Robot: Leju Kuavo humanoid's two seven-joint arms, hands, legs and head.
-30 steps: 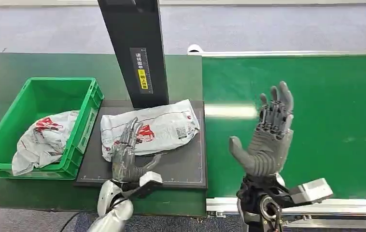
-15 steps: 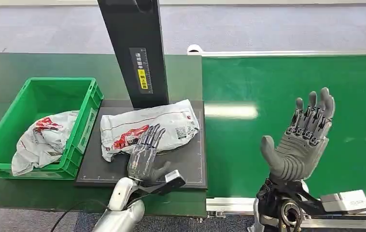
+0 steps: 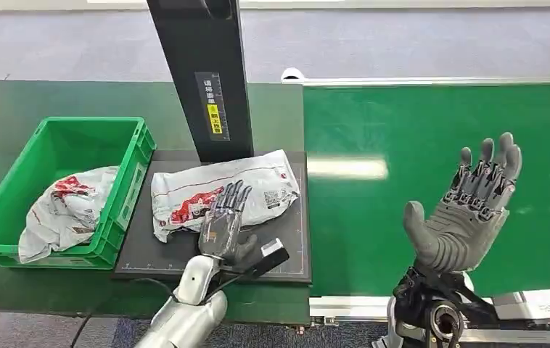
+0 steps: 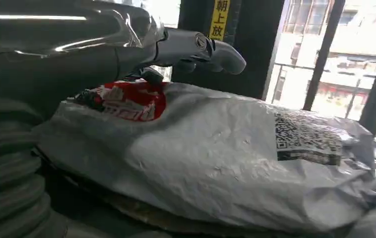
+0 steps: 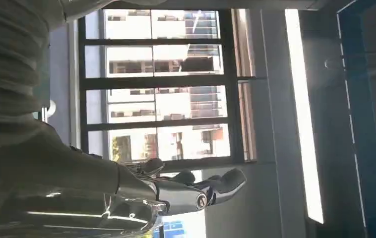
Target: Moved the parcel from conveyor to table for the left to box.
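Note:
A crumpled white parcel (image 3: 225,191) with red print lies on the black mat (image 3: 286,250) of the table, beside the conveyor. My left hand (image 3: 223,224) hovers at the parcel's near edge, fingers stretched out flat over it, holding nothing. In the left wrist view the parcel (image 4: 216,158) lies close under the fingers (image 4: 196,47). My right hand (image 3: 464,214) is raised over the green conveyor belt (image 3: 417,123), palm up, fingers spread, empty. In the right wrist view the right hand (image 5: 176,191) points up at windows.
A green crate (image 3: 62,190) left of the mat holds another white parcel (image 3: 65,206). A black post (image 3: 203,72) with a yellow label stands behind the mat. The conveyor's metal rail (image 3: 352,304) runs along the near edge.
My left hand slid right along the parcel's near edge. My right hand moved right over the belt, still spread.

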